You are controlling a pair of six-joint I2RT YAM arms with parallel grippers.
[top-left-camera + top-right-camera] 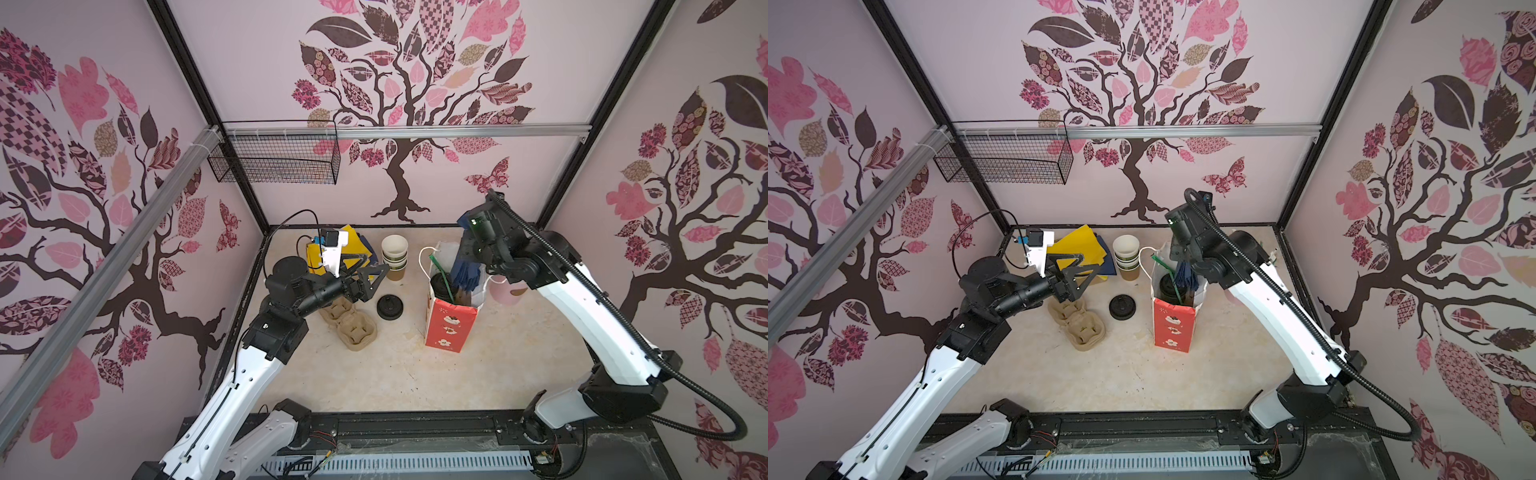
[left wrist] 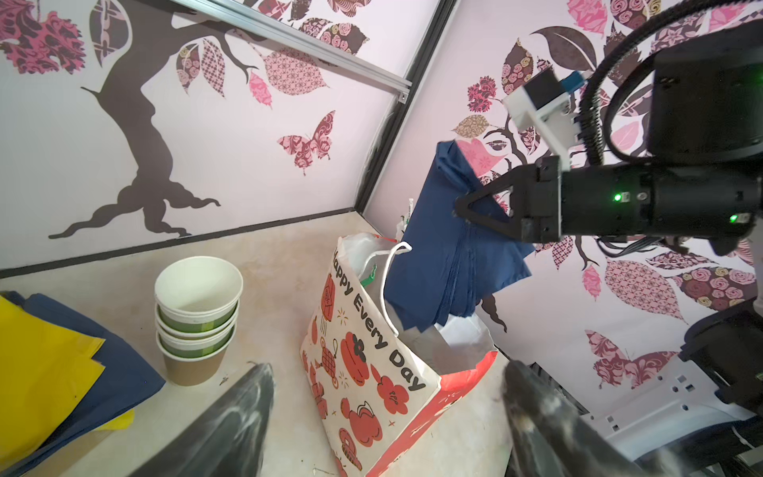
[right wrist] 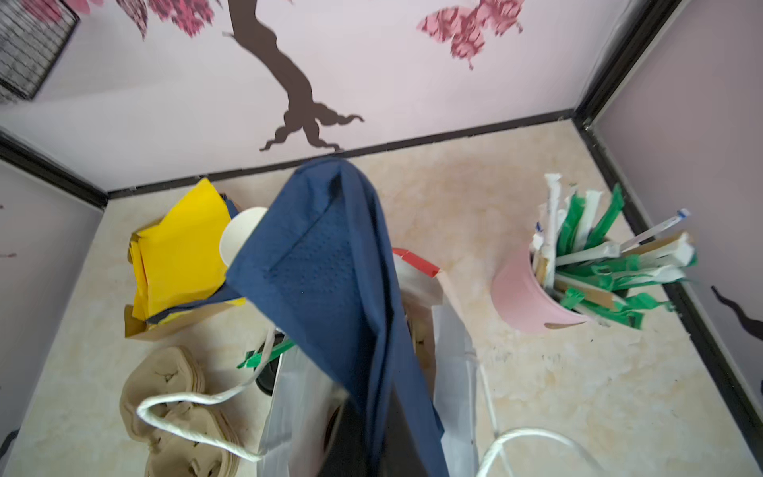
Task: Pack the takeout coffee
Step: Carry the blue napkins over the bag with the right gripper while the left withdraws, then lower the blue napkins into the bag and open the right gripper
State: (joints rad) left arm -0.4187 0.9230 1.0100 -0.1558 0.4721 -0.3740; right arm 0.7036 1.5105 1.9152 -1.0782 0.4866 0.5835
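Pinching a navy napkin point(image 2: 450, 256) over the paper bag point(image 2: 371, 371), right tool point(image 2: 460, 207) clamped; left tool point(image 1: 376, 264) wide, empty.

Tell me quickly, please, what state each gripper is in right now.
Left gripper: open, holding nothing.
Right gripper: shut on the blue napkin, over the paper bag.

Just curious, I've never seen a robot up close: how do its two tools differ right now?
The left tool stands wide open and empty; the right tool is shut on a blue napkin. The left tool hangs near the cup stack; the right tool holds its napkin over the bag. Both are black, with triangular fingers.
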